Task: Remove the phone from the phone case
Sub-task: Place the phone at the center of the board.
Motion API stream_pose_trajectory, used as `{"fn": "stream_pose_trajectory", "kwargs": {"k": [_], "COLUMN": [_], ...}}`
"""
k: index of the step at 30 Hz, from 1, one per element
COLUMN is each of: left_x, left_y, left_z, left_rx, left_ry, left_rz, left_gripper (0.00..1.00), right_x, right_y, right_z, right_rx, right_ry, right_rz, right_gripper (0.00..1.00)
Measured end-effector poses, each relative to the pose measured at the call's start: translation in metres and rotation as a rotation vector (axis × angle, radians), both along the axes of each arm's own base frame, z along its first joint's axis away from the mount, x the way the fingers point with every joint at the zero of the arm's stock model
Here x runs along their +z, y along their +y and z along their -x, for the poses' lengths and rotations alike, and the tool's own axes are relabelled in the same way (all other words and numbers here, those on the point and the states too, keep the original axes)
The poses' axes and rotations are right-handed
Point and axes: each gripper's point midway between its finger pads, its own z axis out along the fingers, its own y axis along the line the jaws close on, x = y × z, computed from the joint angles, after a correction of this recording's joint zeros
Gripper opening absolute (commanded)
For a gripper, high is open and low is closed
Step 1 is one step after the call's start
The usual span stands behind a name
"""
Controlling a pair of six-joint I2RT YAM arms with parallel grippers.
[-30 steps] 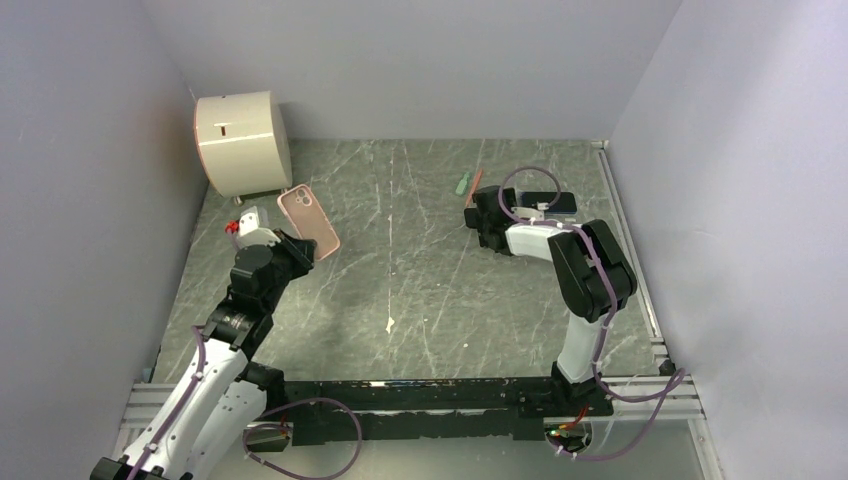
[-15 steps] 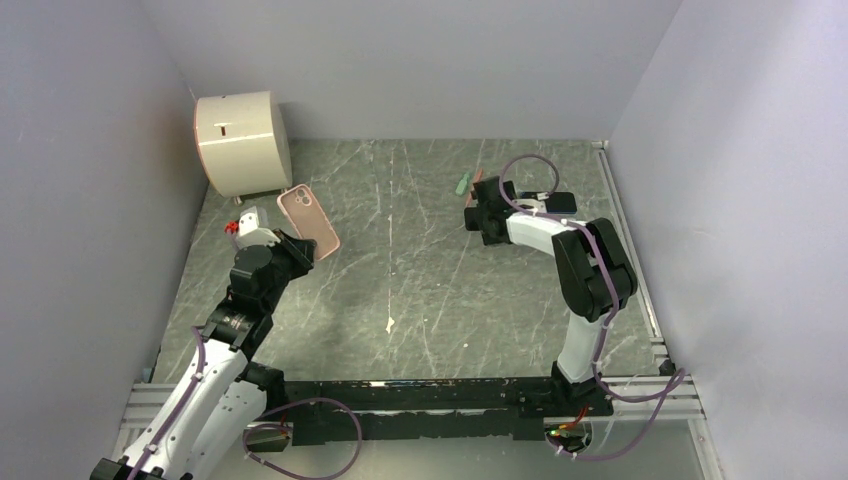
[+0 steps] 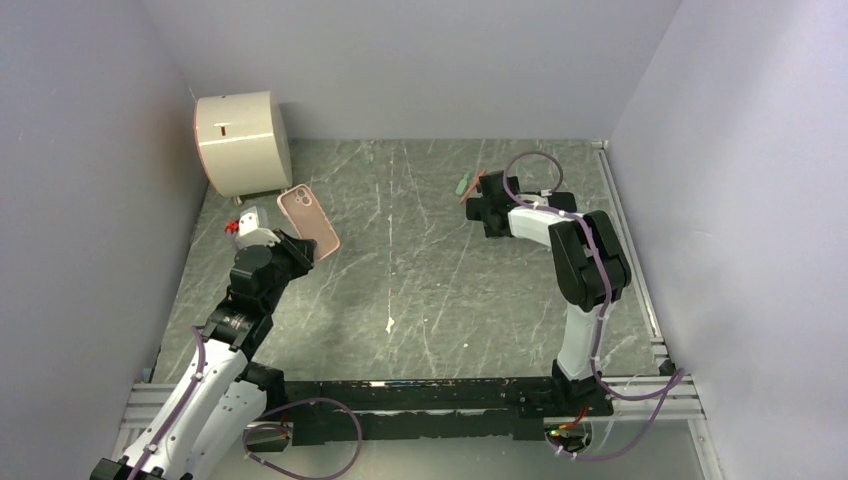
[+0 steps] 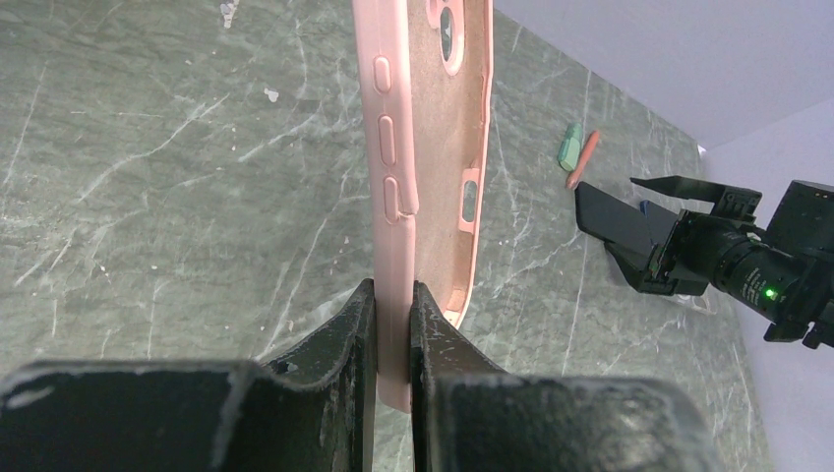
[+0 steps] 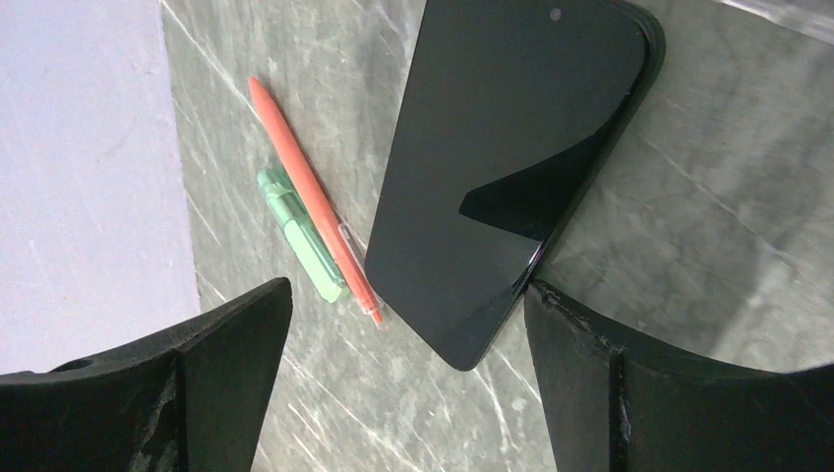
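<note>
Pink phone case pinched, left fingers; phone between spread right fingers.

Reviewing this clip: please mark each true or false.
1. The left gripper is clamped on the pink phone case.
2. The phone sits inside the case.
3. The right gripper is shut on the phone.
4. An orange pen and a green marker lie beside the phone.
1. True. The left gripper pinches the edge of the pink phone case between its fingers.
2. False. The case is empty, with its inner face and camera cutout showing. The phone lies on the table on the right arm's side.
3. False. The right gripper is open, with a finger on each side of the phone's near end.
4. True. The orange pen and green marker lie side by side along the phone's edge.
</note>
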Motion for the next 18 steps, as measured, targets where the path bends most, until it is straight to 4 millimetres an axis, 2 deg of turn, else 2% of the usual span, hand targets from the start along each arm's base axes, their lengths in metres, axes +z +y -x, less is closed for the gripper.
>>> {"fn": "stream_pose_trajectory", "kwargs": {"k": [11, 18], "left_x": [0.0, -0.0003], "left_y": [0.0, -0.0014], "left_z": [0.0, 0.0001], "left_rx": [0.0, -0.008], "left_ry": [0.0, 0.001], "left_rz": [0.0, 0.001], "left_gripper": [0.02, 0.03], "right_x": [0.0011, 0.003], "right_y": [-0.004, -0.0011], "right_z": [-0.0076, -0.0104], "right_rx": [0.026, 0.131], "right_ry": [-0.007, -0.013], "right_rz": [0.013, 0.071], "right_gripper": [0.92, 0.95]}}
